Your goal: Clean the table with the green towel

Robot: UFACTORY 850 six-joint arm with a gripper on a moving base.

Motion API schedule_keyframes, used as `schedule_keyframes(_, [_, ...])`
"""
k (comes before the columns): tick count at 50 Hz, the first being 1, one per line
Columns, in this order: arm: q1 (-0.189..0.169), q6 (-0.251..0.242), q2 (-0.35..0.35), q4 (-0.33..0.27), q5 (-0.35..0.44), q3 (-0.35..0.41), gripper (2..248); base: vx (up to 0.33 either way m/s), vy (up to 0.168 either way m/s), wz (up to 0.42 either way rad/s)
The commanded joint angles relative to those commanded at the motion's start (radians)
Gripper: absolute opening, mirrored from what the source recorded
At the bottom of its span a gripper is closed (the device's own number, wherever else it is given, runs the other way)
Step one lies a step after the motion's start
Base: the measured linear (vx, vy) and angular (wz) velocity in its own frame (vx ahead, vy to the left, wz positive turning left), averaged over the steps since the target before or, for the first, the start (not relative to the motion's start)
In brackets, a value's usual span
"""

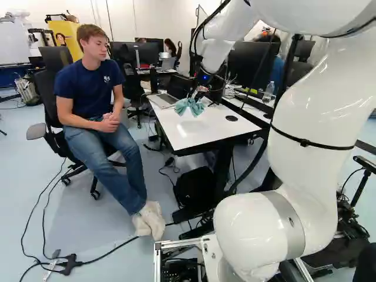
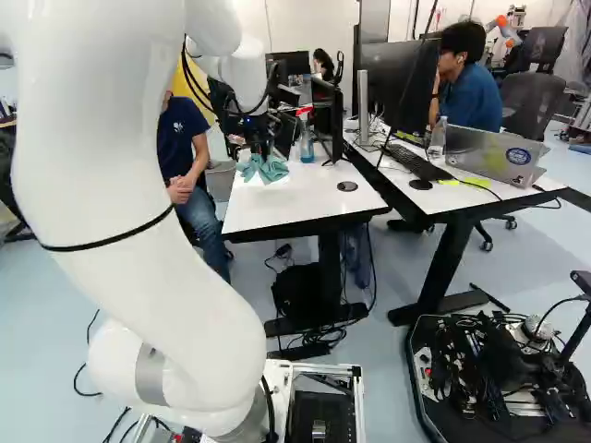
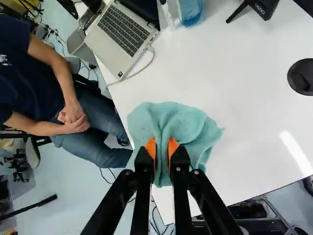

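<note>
Your green towel [image 1: 188, 108] is at the upper middle of the left base view, over the bench [image 1: 200, 134]; its long axis runs roughly left to right there, crosswise to your pincer [image 1: 200, 96]; a fold points ahead from the fingertips; the cloth looks teal, soft and rumpled, flaring both sides; your pincer has it pinched narrowly.

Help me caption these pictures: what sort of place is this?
Most likely a robotics lab with office desks: there is a laptop on the white table, a monitor on the neighbouring desk, and an open black tray packed with cables and electronics.
</note>
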Motion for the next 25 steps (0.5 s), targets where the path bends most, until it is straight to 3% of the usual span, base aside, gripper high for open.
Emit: schedule_keyframes(25, [0.07, 0.0, -0.098, -0.045, 0.0, -0.112, 48, 0.0, 0.0, 0.0])
